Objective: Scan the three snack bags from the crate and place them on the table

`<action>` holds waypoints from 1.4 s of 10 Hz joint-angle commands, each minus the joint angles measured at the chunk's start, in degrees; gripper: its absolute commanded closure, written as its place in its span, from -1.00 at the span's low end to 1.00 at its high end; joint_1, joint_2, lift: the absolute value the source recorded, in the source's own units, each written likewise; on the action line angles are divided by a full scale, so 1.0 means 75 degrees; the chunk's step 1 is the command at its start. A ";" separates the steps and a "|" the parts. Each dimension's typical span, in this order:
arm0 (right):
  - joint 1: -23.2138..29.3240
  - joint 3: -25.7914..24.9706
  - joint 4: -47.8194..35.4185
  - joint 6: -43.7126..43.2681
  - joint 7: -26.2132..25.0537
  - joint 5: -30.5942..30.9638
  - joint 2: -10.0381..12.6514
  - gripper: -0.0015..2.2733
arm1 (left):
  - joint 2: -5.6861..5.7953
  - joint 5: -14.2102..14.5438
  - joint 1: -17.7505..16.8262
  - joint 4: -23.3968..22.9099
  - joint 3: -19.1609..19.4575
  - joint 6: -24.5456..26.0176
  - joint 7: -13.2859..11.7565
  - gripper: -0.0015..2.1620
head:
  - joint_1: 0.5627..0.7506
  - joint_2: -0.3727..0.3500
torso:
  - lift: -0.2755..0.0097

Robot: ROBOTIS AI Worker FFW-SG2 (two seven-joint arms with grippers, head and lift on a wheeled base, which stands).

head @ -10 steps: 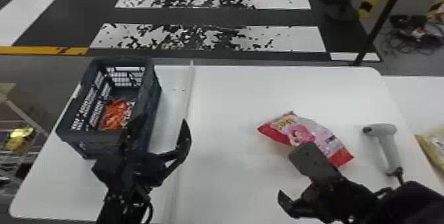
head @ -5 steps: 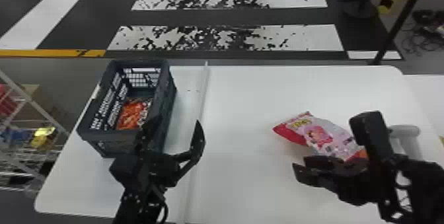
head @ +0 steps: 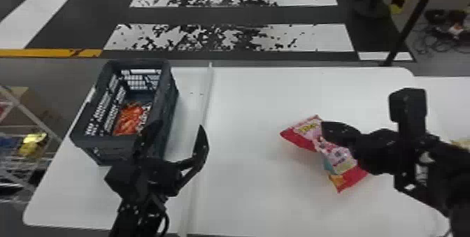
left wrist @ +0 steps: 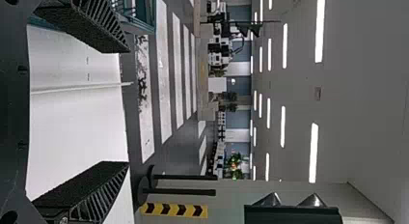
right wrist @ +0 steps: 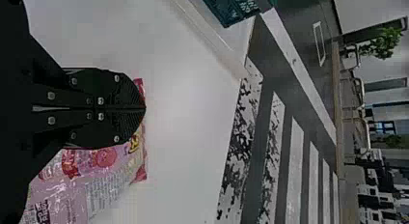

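A snack bag [head: 338, 156] is slanting lengthwise, far left to near right; right gripper [head: 323, 132] sitting pressed together, left gripper [head: 180, 126] spread.

A metal rack [head: 34, 118] stands at left, floor stripes [head: 328, 37] ahead, tangled cables [head: 437, 44] far right.

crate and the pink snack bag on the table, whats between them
In the head view, a pale strip runs across the white table there, and the left gripper is partly in the gap.

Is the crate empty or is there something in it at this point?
Not empty: in the head view, orange snack packaging lies inside the crate, towards the bottom.
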 commanded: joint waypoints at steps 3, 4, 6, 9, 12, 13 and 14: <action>-0.0374 0.0095 0.1485 -0.1183 -0.0026 0.0362 0.0007 0.98 | -0.0011 0.0012 0.0000 0.0012 0.0023 0.0000 0.0023 -0.96 | 0.41 0.08 | 0.50; -0.0397 0.0259 0.1801 -0.1441 -0.0026 0.0666 0.0007 0.98 | -0.0011 0.0012 -0.0012 0.0036 0.0023 0.0000 0.0023 -0.96 | 0.41 0.07 | 0.50; -0.0514 0.0517 0.2410 -0.1582 -0.0026 0.1358 -0.0004 0.98 | -0.0023 0.0024 -0.0035 0.0071 0.0023 0.0000 0.0023 -0.96 | 0.41 0.06 | 0.50; -0.0479 0.0681 0.3102 -0.1957 0.0009 0.1569 -0.0028 0.98 | -0.0011 0.0071 -0.0153 0.0223 -0.0024 0.0000 0.0023 -0.96 | 0.41 0.03 | 0.50; -0.0198 0.0564 0.2328 -0.2168 -0.0026 0.1428 0.0007 0.98 | -0.0023 0.0071 -0.0153 0.0235 -0.0024 0.0000 0.0023 -0.96 | 0.41 0.04 | 0.50; 0.0013 0.0505 0.1672 -0.2144 -0.0026 0.1358 0.0031 0.98 | -0.0023 0.0071 -0.0153 0.0246 -0.0024 0.0000 0.0023 -0.96 | 0.41 0.06 | 0.50; 0.0177 0.0493 0.1133 -0.2121 -0.0003 0.1170 0.0042 0.98 | -0.0023 0.0071 -0.0153 0.0246 -0.0024 0.0000 0.0023 -0.96 | 0.41 0.07 | 0.50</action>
